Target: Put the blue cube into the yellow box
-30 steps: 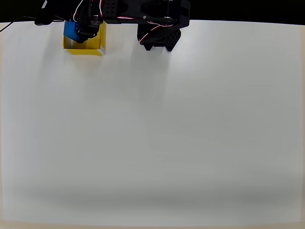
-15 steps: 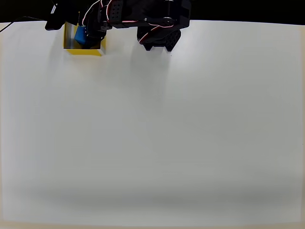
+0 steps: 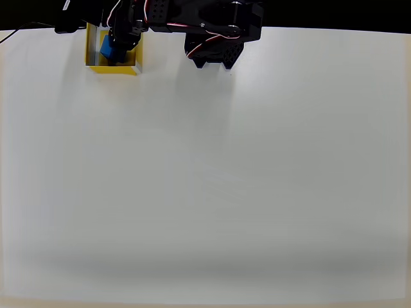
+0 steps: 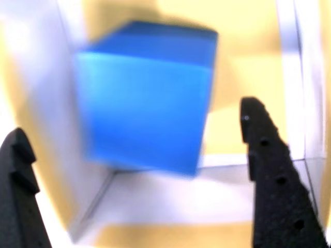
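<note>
Close to the wrist camera, the two black fingers of the gripper rise from the lower corners of the picture, one at the left edge and one at the right, set wide apart. Neither finger touches anything — the pincer is spread and grips nothing. Between and beyond them sits the blue cube, blurred, its lit face turned toward the lens and its darker top face above. It stands clear of both fingers, about midway between them, with a gap of pale floor between its right edge and the right finger. Under and around it are the yellow floor and thin white-rimmed walls of the yellow box; a pale wall runs up the left side just beside the cube, another runs along the right, and a white wall crosses the bottom of the picture.

In the overhead view, the white table stretches bare from the near edge up to the far one. At its far left corner the yellow box shows its front wall, with the blue cube inside toward the left wall. The black arm reaches in from the dark far edge, its base to the right of the box and its gripper above the box's opening.
</note>
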`<action>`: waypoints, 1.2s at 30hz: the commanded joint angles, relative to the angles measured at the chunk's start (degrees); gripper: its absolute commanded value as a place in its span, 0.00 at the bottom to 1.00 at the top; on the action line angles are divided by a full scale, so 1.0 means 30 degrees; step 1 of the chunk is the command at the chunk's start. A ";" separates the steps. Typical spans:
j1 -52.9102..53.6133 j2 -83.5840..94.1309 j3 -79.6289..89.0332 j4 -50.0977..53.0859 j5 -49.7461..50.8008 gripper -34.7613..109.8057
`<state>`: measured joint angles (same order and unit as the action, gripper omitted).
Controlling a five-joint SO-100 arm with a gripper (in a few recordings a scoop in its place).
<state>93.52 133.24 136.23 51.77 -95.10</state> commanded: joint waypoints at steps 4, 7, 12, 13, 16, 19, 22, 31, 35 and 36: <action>-0.0322 0.2813 -0.5332 0.1348 -0.0146 0.55; -0.1172 0.3633 -0.6270 0.1729 0.0352 0.55; -0.5391 0.6064 -0.6387 0.2930 0.0879 0.53; -0.6563 0.6533 -0.6270 0.3252 0.0908 0.53; -1.0605 0.7852 -0.5742 0.4688 0.0645 0.52; -1.4824 0.8701 -0.4863 0.6123 0.0176 0.50; -1.9072 1.0078 -0.2637 0.5713 -0.0117 0.48; -2.8535 1.4678 0.6943 0.3604 -0.1025 0.38; -3.0117 1.7227 1.0898 0.3516 -0.0967 0.31; -3.0352 1.7695 1.1602 0.3633 -0.0967 0.29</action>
<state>5.45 180.79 167.17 63.11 -97.12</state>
